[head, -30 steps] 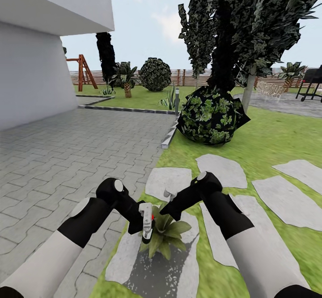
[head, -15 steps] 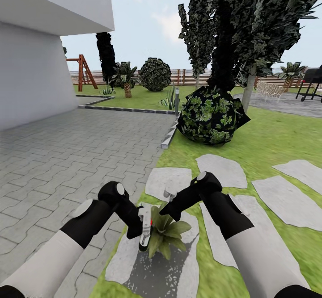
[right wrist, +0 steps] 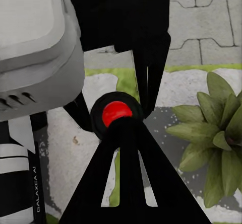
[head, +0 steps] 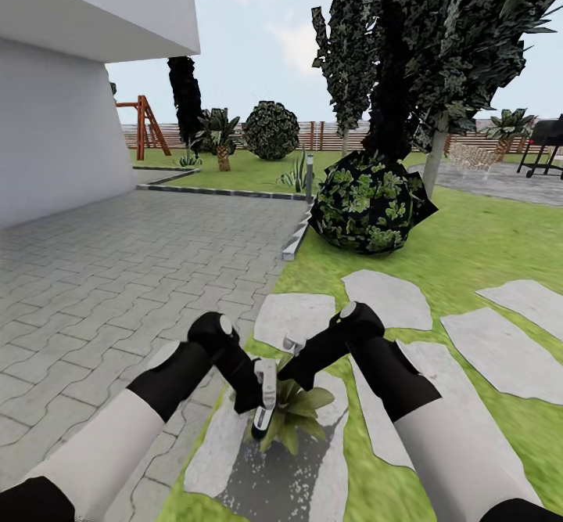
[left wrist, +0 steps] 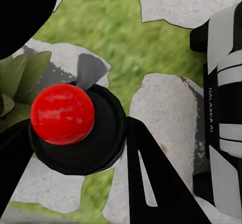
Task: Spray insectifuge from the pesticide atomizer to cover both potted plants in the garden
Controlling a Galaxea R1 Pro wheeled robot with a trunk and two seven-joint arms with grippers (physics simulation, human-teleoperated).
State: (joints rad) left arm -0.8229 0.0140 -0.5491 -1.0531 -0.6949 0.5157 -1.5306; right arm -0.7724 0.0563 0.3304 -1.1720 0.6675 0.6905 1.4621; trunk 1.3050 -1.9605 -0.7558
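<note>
We are in the garden, on the lawn with pale stone slabs, and both our arms reach down in front of us.

Our left gripper is closed on the pesticide atomizer. The bottle hangs almost upright, just at the left of the potted plant and touching its leaves in the head view. In the left wrist view we see the bottle from its end: a dark round body with a red ball in the middle, held between the black fingers. The green leaves are just beside it.

Our right gripper hovers just over the bottle's red top, on our side of the same plant. It is closed. In the right wrist view the plant stands on a grey wet-looking slab, and the bottle's dark end with the red ball is next to it.

Far behind there are a round leafy bush, a dark tree, a wooden fence and a white house wall. A paved grey path lies at the left.
</note>
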